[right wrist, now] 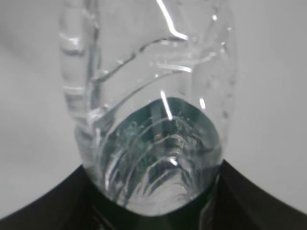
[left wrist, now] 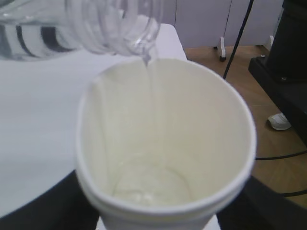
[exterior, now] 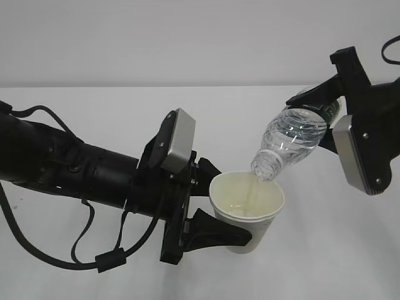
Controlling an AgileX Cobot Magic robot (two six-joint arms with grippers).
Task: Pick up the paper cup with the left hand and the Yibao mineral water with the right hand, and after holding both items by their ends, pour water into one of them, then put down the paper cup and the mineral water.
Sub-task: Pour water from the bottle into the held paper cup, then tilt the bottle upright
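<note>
1. The left gripper (exterior: 215, 203) comes in from the left of the table (exterior: 94, 119), and its two black curved fingers (exterior: 212, 232) are spread about as wide as the paper cup (exterior: 247, 212) and closed against its sides, so the cup is held upright.
2. Whether the cup's base touches the table or hangs just above it cannot be told.
3. The right gripper (exterior: 319, 103) comes in from the upper right and grips the water bottle (exterior: 294, 140) around its labelled lower end, its jaws part-open to the width of the bottle.
4. The bottle is tilted, its bare neck pointing down and to the left, with the mouth just above the cup's rim.
5. A thin stream of water (left wrist: 146, 60) runs from the mouth down the cup's inner wall.
6. A shallow pool of water lies at the bottom of the cup's cream interior.
7. In the right wrist view the clear ribbed bottle (right wrist: 148, 120) fills the frame, water and the green label showing through it.
</note>
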